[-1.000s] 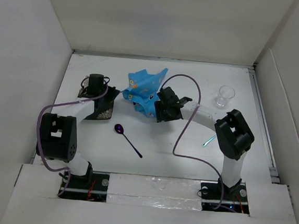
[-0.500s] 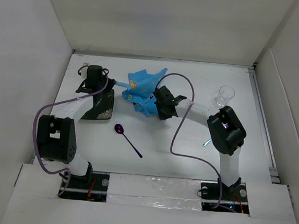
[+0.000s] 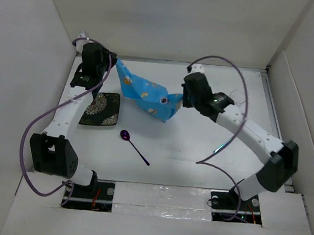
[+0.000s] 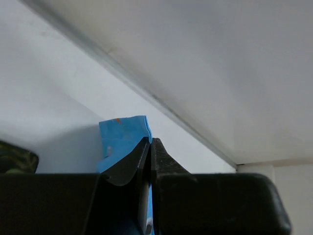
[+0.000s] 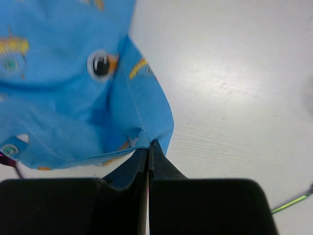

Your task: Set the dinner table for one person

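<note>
The left claw (image 4: 150,145) and the right claw (image 5: 148,151) are each pinched shut on opposite corners of the blue cloth (image 3: 145,92), holding it stretched above the far half of the white counter (image 3: 198,148), seemingly to spread it flat as a placemat

Spoon (image 3: 134,145) on dinner table (image 3: 171,146), before cloth (image 3: 145,94)
</note>
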Tool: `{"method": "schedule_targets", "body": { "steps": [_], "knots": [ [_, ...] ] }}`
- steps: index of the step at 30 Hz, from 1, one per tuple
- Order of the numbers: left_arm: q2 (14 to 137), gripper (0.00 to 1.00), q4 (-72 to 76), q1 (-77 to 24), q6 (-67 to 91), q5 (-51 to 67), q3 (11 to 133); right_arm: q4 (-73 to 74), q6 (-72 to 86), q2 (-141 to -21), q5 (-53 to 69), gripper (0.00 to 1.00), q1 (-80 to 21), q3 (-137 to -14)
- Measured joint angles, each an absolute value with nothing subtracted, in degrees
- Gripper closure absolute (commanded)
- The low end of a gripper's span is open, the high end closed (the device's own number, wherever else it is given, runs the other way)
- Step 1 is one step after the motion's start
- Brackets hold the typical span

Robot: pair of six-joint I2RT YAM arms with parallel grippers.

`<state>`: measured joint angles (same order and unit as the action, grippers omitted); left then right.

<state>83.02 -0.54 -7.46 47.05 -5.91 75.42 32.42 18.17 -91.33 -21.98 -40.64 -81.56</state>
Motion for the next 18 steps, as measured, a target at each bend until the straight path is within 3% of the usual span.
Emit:
{"method": "schedule_targets", "body": {
  "steps": [9,13,18],
  "knots": [
    [73.6,1.0,-0.6,-8.5,43.7,-7.4,82.5,37.9,18.1,-73.3,-29.8,1.0,-37.1,-95.0],
    [71.8,1.0,-0.3,-8.5,43.3,-7.7,82.7,39.1,17.0,-74.0,-30.2,1.0,-32.4,-99.7],
    [77.7,1.0,-0.7,-8.5,42.7,-8.1,84.5,38.5,15.1,-83.0,-26.9,1.0,-24.5,-104.5]
  ]
}}
